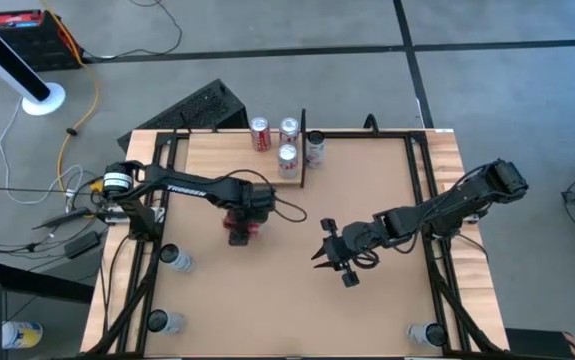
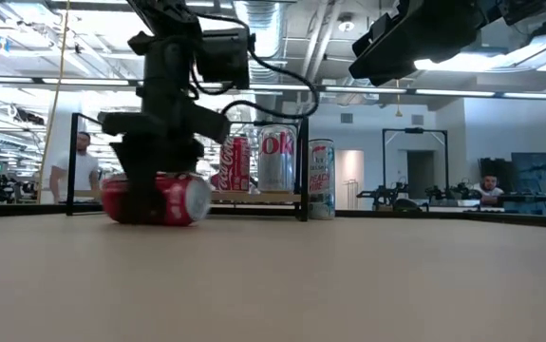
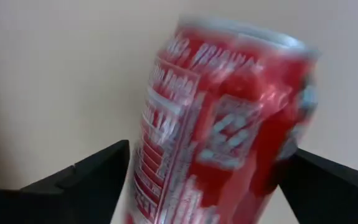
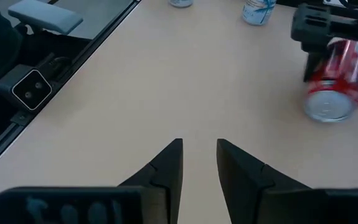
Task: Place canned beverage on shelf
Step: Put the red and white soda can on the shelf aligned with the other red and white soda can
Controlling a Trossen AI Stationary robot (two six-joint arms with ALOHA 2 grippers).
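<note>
Red can (image 2: 156, 200) lying sideways between seemingly wide left tool (image 1: 242, 232) fingers, shelf (image 1: 292, 181) beyond.

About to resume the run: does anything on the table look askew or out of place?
Yes. The red can lies on its side on the tabletop under the left end effector, whereas the cans on the shelf stand upright.
</note>
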